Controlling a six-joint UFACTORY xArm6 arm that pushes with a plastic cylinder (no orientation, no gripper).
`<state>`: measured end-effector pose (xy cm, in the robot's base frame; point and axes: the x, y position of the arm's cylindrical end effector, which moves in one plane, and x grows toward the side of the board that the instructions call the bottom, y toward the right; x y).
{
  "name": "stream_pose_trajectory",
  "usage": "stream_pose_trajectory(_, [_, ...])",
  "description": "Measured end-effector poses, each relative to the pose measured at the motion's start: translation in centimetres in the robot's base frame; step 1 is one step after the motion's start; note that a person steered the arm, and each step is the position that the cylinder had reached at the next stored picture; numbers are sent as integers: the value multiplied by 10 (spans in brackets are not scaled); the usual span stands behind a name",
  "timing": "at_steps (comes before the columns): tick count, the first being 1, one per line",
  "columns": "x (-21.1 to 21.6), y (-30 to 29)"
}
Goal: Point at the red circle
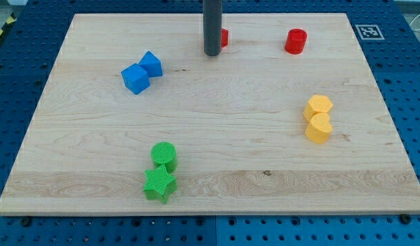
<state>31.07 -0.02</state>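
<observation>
The red circle (296,41), a short red cylinder, stands near the view's top right on the wooden board (210,143). My tip (211,53) rests on the board near the top centre, well to the left of the red circle. A second red block (224,37) sits just right of and behind the rod, mostly hidden, so its shape cannot be made out.
Two blue blocks touch at the upper left, a cube (135,78) and another blue block (151,64). A yellow hexagon (319,106) and a yellow block (318,128) touch at the right. A green circle (163,154) and a green star (159,185) touch at the bottom centre.
</observation>
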Motion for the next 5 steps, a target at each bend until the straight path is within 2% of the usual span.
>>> stream_pose_trajectory(1, [18,8])
stream_pose_trajectory(2, [37,57])
stream_pose_trajectory(4, [19,180])
stream_pose_trajectory(5, [5,203])
